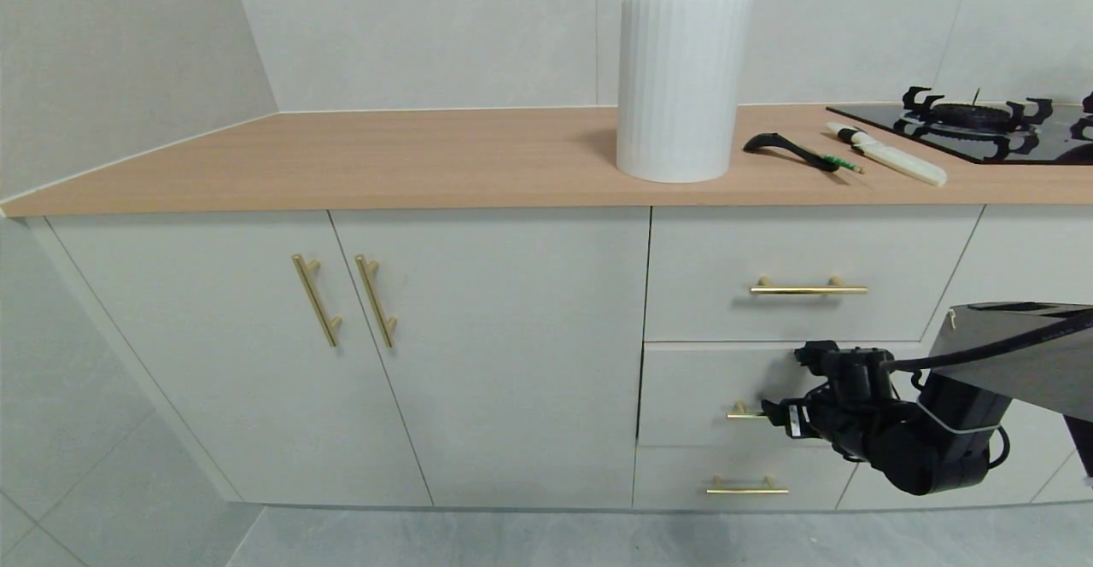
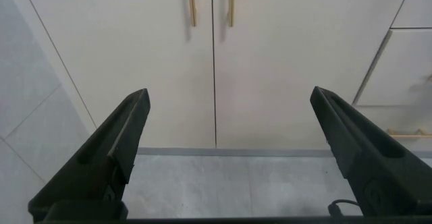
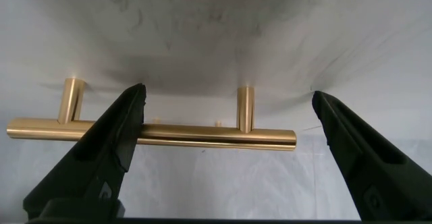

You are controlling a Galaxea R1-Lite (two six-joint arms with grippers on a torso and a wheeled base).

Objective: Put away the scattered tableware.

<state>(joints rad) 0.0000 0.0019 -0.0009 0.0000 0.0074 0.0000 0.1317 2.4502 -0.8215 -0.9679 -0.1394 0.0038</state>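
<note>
Head view: the scattered tableware lies on the countertop (image 1: pixel 444 166), untouched, between a white ribbed holder (image 1: pixel 681 89) and the hob (image 1: pixel 973 127). It consists of a black ladle (image 1: pixel 794 150) with a green-tipped handle and, just beside it, a long white utensil (image 1: pixel 892 159). The right gripper (image 1: pixel 775 414) is low at the drawer stack, level with the middle drawer handle (image 1: pixel 739 415), and the middle drawer (image 1: pixel 700 388) appears slightly open. Left wrist view: the left gripper (image 2: pixel 229 156) is spread wide and holds nothing. It faces the cupboard doors (image 2: pixel 216 69) above the floor (image 2: pixel 229 183), well apart from any tableware. Right wrist view: the right gripper (image 3: pixel 229 156) is also spread wide, with nothing clamped. The brass bar of the middle drawer handle (image 3: pixel 182 135) runs across between its fingers, one finger overlapping the bar, but whether it touches cannot be determined. Assessment: the step in hand is opening the drawer, presumably as storage for the tableware; no item has been put away. The next move calls for closing the fingers squarely on the bar, then a straight pull outward along the drawer's travel. An off-centre grip risks slipping off the smooth bar.
</note>
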